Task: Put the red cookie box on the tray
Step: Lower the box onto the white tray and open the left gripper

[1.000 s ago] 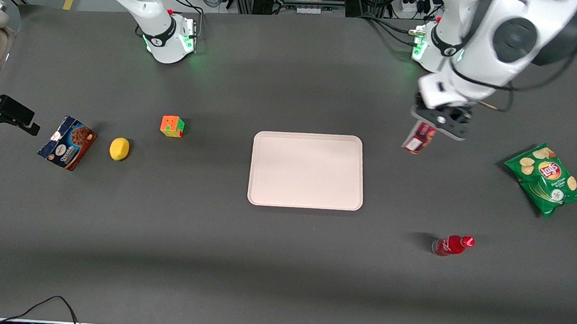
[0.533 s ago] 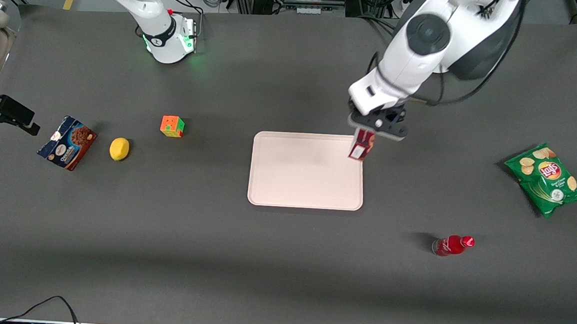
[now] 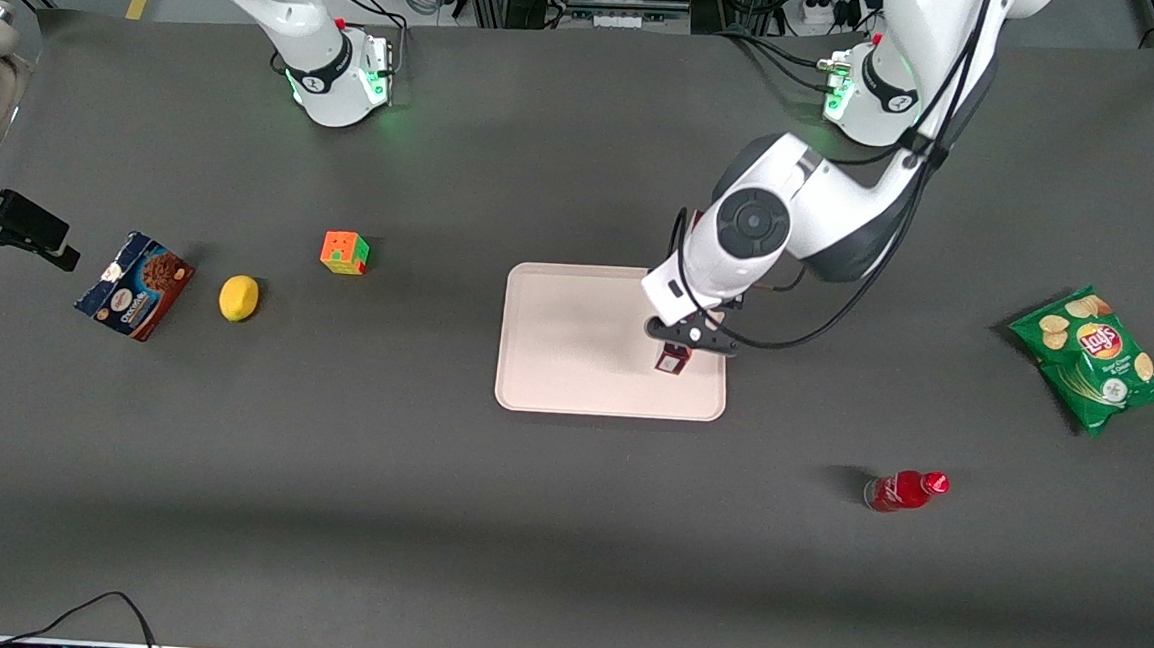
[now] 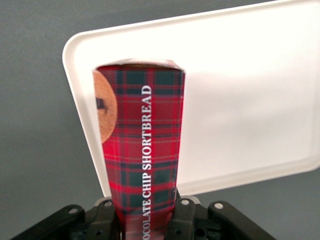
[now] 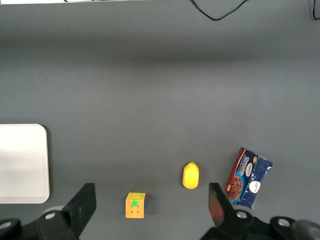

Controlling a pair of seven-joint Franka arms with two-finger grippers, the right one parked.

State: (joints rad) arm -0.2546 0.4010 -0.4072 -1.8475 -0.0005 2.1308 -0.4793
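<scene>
Red cookie box (image 4: 142, 150) pinched in end effector (image 3: 681, 342), long axis roughly level, over tray (image 3: 555, 363).

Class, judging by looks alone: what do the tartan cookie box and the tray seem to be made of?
Red cookie box, held by the gripper over the tray: likely printed cardboard, with crisp folded edges. Tray: probably matte plastic, with moulded rounded corners and an even cream surface.

The left arm (image 3: 794, 217) is glossy white with dark grey joint caps. Black cables loop along it; its base glows green. The gripper (image 3: 678, 342), over the tray, is black.
</scene>
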